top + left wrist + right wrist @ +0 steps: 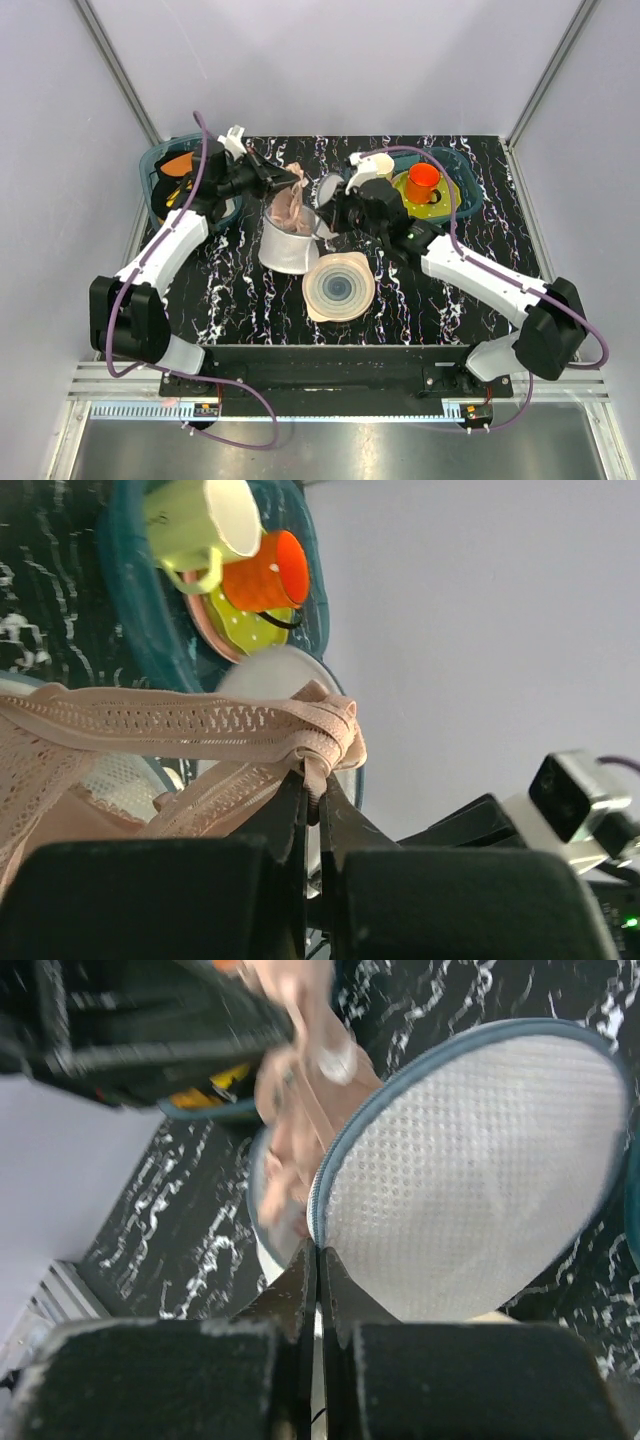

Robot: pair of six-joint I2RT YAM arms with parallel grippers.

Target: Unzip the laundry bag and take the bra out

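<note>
The left gripper (315, 785) was closed tightly on a lace strap of the bra (200, 720), and it held the garment up above the open mouth of the laundry bag (283, 250). The lower part of the bra was hanging inside the bag. The right gripper (317, 1255) was also fully closed, pinching the zipped rim of the mesh bag and holding it up above the table (230, 300). To do this step well, I think the left arm should lift straight up and then away toward its own side, slowly, so that the lace does not catch on the zip teeth. The right arm should hold the rim firmly down, otherwise the light bag could rise together with the garment. As for containers, the left basket (148, 170) at the far left held an orange garment (178, 162). The bag in the middle seemed to hold nothing except the bra. The right basket (466, 178) held a yellow-green dish (437, 203), an orange cup (423, 180) and a pale green cup (200, 520). A pale round plate (340, 288) lay just beside the bag, with nothing on it.
</note>
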